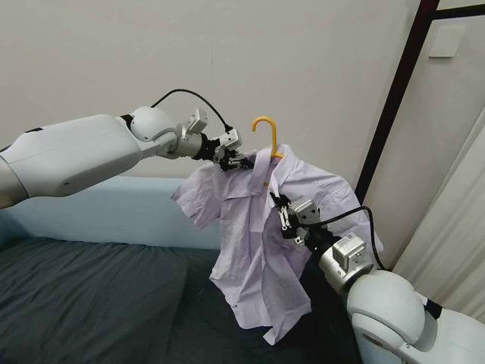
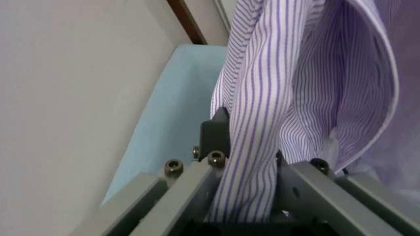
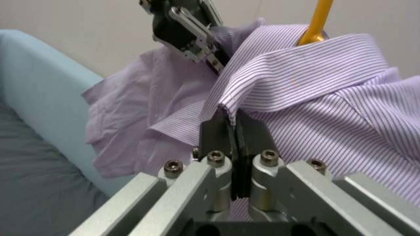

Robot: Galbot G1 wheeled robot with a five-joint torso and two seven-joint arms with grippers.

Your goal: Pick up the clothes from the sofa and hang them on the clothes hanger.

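Lilac-striped cotton hangs in mid-air in the head view: a short-sleeved shirt (image 1: 254, 243) is held up above the sofa (image 1: 91, 303), with the hook of an orange hanger (image 1: 265, 127) rising out of its collar. The sofa's dark grey seat lies near, and its pale blue backrest stands against the far wall (image 1: 303, 61). The left end effector (image 1: 241, 161) reaches in from the left and is clamped on the shirt at its left shoulder, just beside the hanger's hook. The right end effector (image 1: 285, 214) comes up from the near right and pinches the shirt front a little below the collar. A dark post (image 1: 394, 98) runs up the wall on the right.

From the left wrist view, a bunched fold of the striped fabric runs between the left end effector's fingers (image 2: 215, 132), which sit narrow around it. The pale blue backrest and the wall lie beyond.

From the right wrist view, the right end effector's fingers (image 3: 214, 135) are pressed together on the edge of the collar. Farther off, the left end effector grips the cloth at the shoulder, and the hanger's orange neck stands up out of the collar beside it. The sofa's backrest and dark seat show behind the shirt.
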